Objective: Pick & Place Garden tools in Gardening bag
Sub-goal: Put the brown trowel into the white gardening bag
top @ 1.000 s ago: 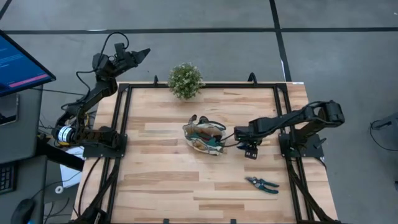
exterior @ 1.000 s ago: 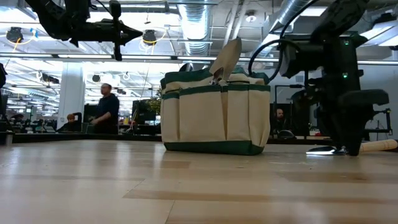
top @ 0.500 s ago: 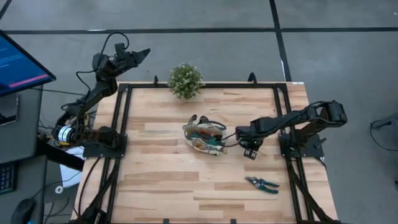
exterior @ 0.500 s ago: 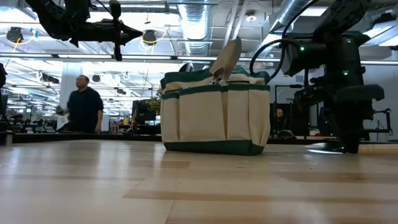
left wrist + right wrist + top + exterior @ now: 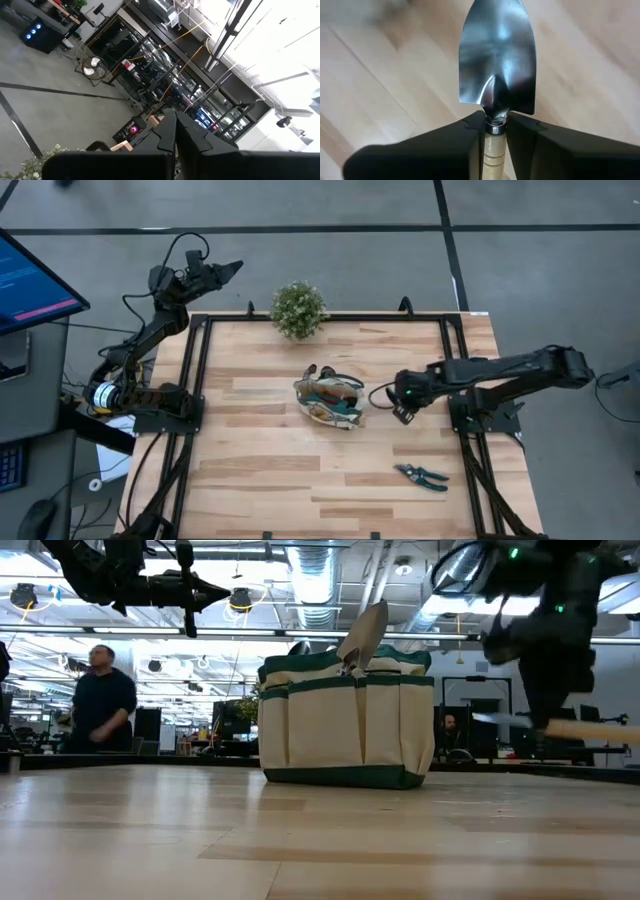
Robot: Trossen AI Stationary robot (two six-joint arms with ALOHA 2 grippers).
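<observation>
My right gripper (image 5: 403, 404) hangs just right of the gardening bag (image 5: 328, 401), shut on a silver-bladed trowel (image 5: 496, 60) with a light wooden handle. In the low view that trowel (image 5: 592, 730) floats level above the table. The beige bag (image 5: 345, 720) with green trim stands on its base mid-table, and another trowel's blade (image 5: 367, 632) sticks up out of it. Teal-handled pruning shears (image 5: 421, 476) lie flat near the front right. My left gripper (image 5: 226, 270) is shut and empty, raised beyond the table's far left corner. My right gripper pinches the trowel's wooden handle (image 5: 492, 146) between its two fingers (image 5: 455, 145), right where the handle meets the blade's metal collar. The fingers come from above and lie across the trowel. The trowel is lifted clear and about level, its blade toward the bag.
A bushy green potted plant (image 5: 298, 309) stands at the table's far edge, behind the bag. Bare wood lies left of the bag and along the front. A person (image 5: 98, 700) moves in the room beyond the table. A monitor (image 5: 30, 280) stands off the table's left side.
My right gripper has shut on the trowel that lay on the table right of the bag, then risen with it. The trowel has been lifted clear of the wood and stays about level.
</observation>
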